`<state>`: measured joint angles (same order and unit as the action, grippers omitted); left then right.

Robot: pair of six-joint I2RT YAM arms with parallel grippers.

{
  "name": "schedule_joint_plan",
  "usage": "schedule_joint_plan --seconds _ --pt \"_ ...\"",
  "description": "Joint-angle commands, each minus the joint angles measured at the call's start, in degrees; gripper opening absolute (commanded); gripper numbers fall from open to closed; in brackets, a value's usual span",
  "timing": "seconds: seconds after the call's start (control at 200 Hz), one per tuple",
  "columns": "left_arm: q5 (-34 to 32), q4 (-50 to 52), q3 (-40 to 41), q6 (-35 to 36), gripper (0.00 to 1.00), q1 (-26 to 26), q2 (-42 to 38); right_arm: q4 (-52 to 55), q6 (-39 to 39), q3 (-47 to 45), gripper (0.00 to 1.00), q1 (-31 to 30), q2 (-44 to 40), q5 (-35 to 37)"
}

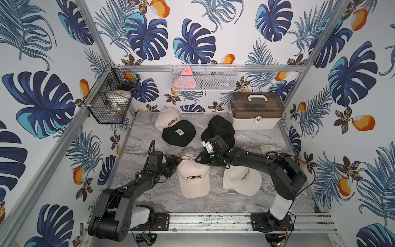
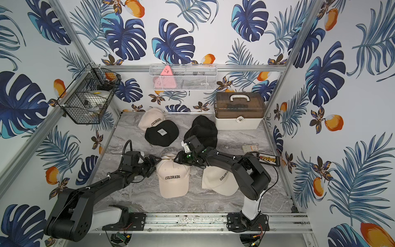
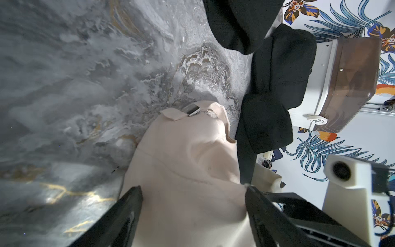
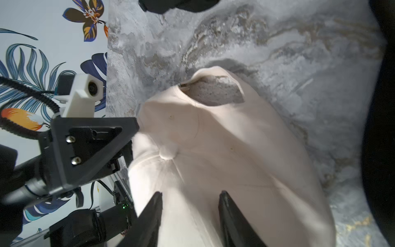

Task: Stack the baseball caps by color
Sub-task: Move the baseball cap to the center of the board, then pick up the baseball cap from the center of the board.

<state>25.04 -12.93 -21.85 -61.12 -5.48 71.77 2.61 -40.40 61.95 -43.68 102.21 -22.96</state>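
A cream COLORADO cap (image 1: 193, 177) lies mid-table between both arms. My left gripper (image 1: 177, 164) is at its left side, open, and its jaws (image 3: 193, 188) straddle the crown. My right gripper (image 1: 197, 159) comes in from the right, and its fingers (image 4: 190, 193) are part open at the same crown. A second cream cap (image 1: 241, 179) lies partly under the right arm. A third cream cap (image 1: 166, 120) sits at the back left, overlapped by a black cap with a white tag (image 1: 179, 133). Another black cap (image 1: 220, 128) lies behind the right wrist.
A white storage box with a brown lid (image 1: 256, 111) stands at the back right. A black wire basket (image 1: 111, 94) hangs on the left wall and a white mesh basket (image 1: 204, 77) on the back wall. A small flat device (image 1: 268, 148) lies near the right edge.
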Motion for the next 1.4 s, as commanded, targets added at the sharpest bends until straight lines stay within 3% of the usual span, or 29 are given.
schedule_joint_plan --seconds 0.0,0.145,0.325,0.545,0.681,0.821,1.011,1.196,1.391 --pt "0.30 -5.68 0.64 1.09 0.82 0.11 0.42 -6.19 -3.62 -3.94 0.47 -0.48 -2.02 3.09" --pt "0.26 -2.96 1.04 1.41 0.82 0.11 -1.45 -3.93 -2.06 -4.68 0.54 -0.53 -5.44 7.02" --pt "-4.84 5.04 1.57 2.73 0.86 0.11 -8.55 3.16 2.71 -1.51 0.62 -0.44 -9.48 10.75" --pt "-13.90 30.82 -9.89 11.76 0.92 -2.50 -20.56 10.61 9.47 -1.33 0.69 2.03 -21.11 21.33" --pt "-17.00 39.87 -18.19 11.82 0.91 -8.59 -26.01 16.41 11.35 1.36 0.71 10.32 -23.50 15.62" --pt "-16.66 37.15 -21.71 8.20 0.89 -17.63 -27.22 18.32 11.61 1.94 0.73 21.14 -25.18 7.66" --pt "-14.30 24.42 -20.15 5.29 0.84 -29.58 -21.81 16.37 7.48 -0.90 0.74 35.17 -26.19 -6.53" --pt "-9.62 10.20 -20.97 8.91 0.84 -40.10 -6.79 8.62 -1.16 -8.52 0.74 44.32 -26.57 -16.63" --pt "-8.24 4.58 -28.33 12.92 0.87 -46.63 11.25 6.08 -3.67 -14.41 0.74 47.83 -29.23 -17.48"
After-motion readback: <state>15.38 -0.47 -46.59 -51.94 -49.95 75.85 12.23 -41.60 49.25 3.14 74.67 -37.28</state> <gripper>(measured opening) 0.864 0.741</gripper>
